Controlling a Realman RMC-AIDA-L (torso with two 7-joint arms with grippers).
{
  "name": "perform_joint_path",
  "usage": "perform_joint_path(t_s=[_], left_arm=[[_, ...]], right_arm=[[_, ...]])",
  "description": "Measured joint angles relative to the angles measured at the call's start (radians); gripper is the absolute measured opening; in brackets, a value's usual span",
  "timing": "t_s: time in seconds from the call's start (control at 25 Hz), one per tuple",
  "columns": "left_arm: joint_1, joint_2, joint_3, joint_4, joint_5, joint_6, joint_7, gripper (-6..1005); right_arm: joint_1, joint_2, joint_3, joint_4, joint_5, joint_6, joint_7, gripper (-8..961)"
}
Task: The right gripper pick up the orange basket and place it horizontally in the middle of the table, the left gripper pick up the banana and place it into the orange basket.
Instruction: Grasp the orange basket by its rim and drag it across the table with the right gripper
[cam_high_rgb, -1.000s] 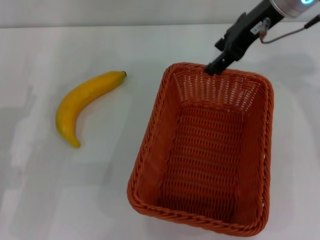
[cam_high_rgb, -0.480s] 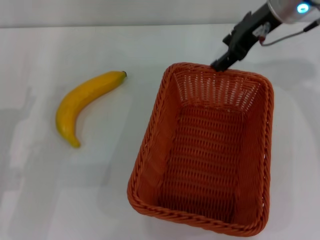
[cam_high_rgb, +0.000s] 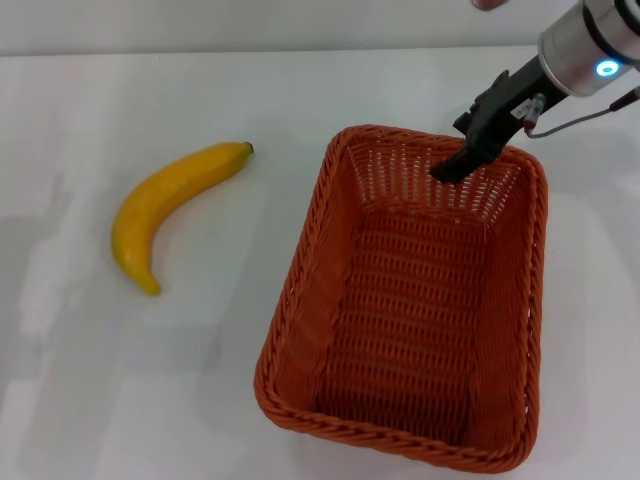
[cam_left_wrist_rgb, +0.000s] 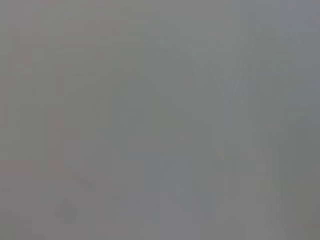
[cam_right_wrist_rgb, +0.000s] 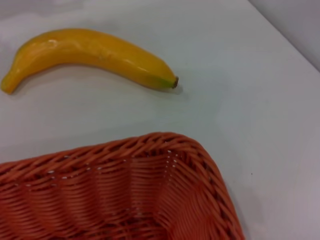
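Observation:
The orange basket (cam_high_rgb: 300, 280) stands on the white table (cam_high_rgb: 150, 400), right of the middle, with its long side running away from me. Nothing lies inside it. My right gripper (cam_high_rgb: 447, 170) hangs above the basket's far end, its black tip over the far inner wall, and holds nothing that I can see. The yellow banana (cam_high_rgb: 165, 205) lies on the table to the left of the basket, apart from it. The right wrist view shows a corner of the basket (cam_right_wrist_rgb: 125, 190) with the banana (cam_right_wrist_rgb: 90, 52) beyond it. The left gripper is out of view, and the left wrist view is plain grey.
Bare white tabletop surrounds the basket and banana. The table's far edge (cam_high_rgb: 250, 52) runs along the back, and the table's edge (cam_right_wrist_rgb: 285, 37) also shows in the right wrist view.
My right gripper left the basket's far rim, sank to the right, and now sits over the far inner wall. Basket and banana have not moved.

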Motion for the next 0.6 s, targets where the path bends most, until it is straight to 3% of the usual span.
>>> perform_joint_path(t_s=[0.6], left_arm=[[-0.004,0.002,0.000,0.000,0.000,-0.025,0.002,893]], right_arm=[[-0.015,0.018,-0.081,0.045,0.000,0.087,-0.002,778]])
